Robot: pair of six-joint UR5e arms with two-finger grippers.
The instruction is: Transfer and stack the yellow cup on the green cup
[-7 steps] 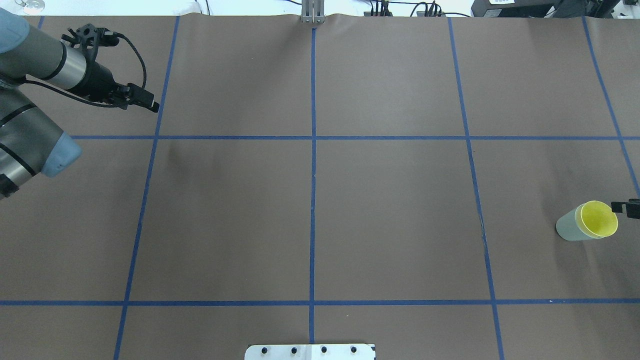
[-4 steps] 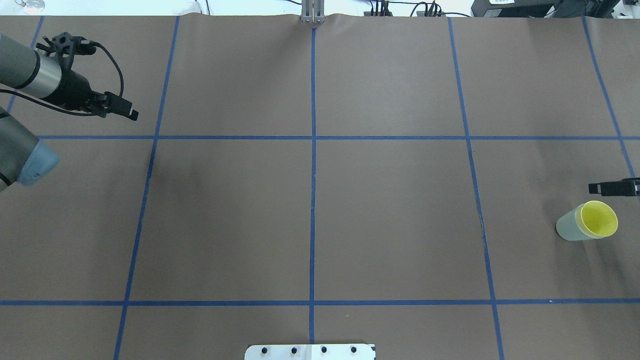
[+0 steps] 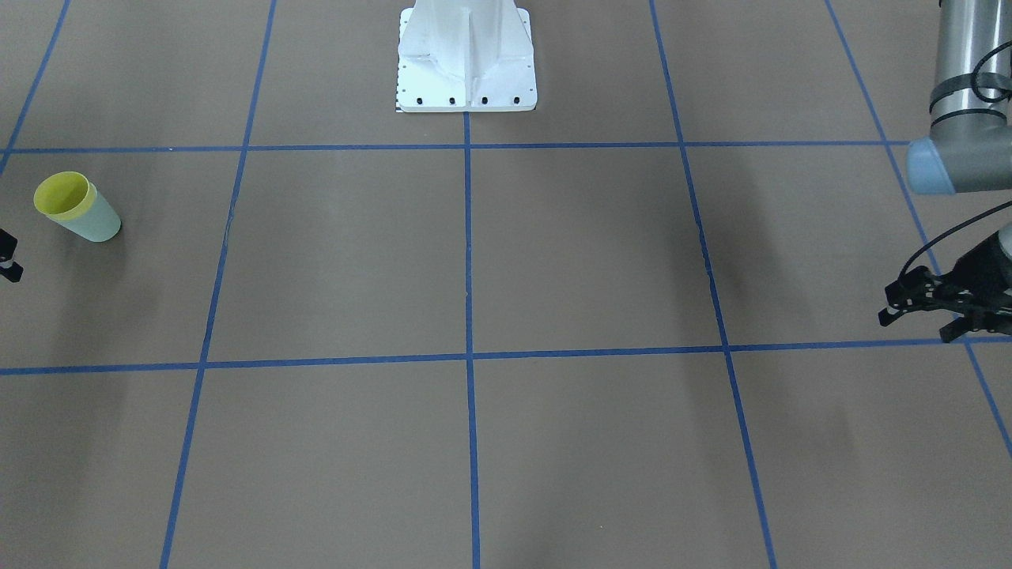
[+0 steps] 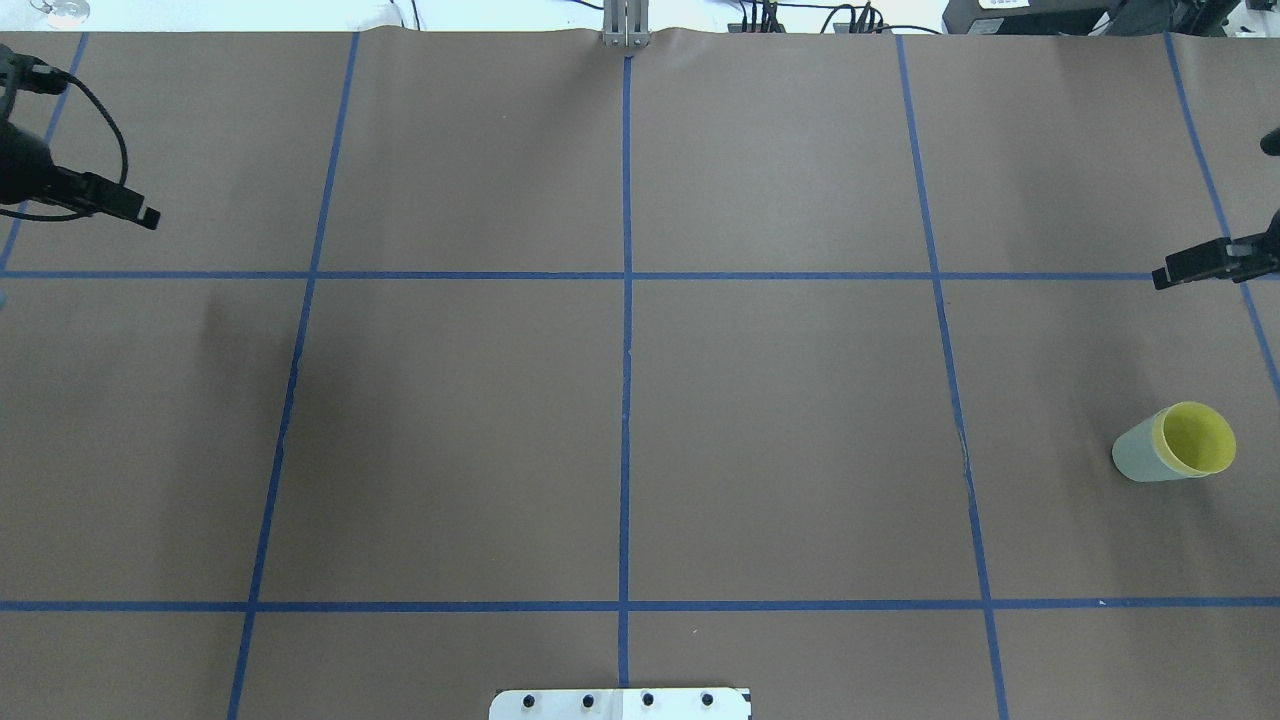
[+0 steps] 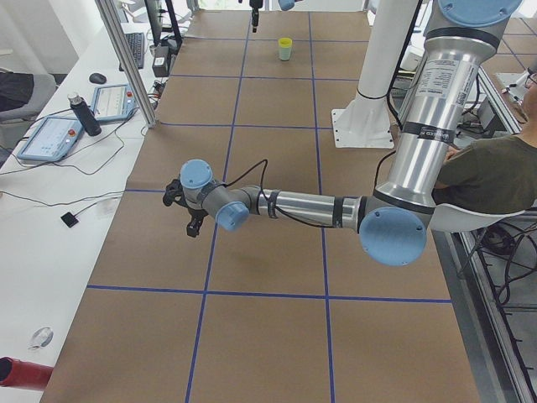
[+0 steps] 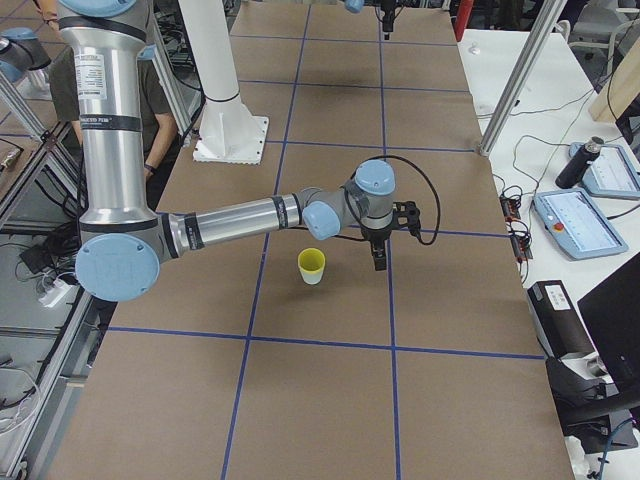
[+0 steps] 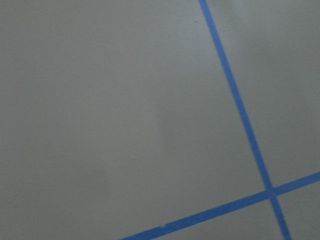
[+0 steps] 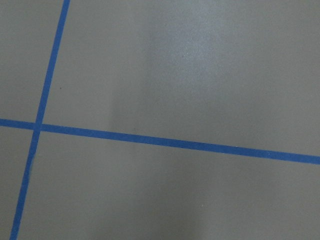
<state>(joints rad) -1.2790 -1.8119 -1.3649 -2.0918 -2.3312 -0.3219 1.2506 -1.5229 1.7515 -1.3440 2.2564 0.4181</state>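
The smooth, tapered yellow cup (image 4: 1196,438) is sitting nested in the pale green cup (image 4: 1130,458), upright on the matte brown table (image 4: 780,400), robot's right side. The right gripper (image 4: 1163,277) is hovering nearby and the left gripper (image 4: 147,215) far off; both are spread wide open.

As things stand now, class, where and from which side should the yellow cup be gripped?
I'd grip the yellow cup by its rim, from above, one finger inside the mouth: it stands upright, nested in the green cup, so only its top band is exposed.
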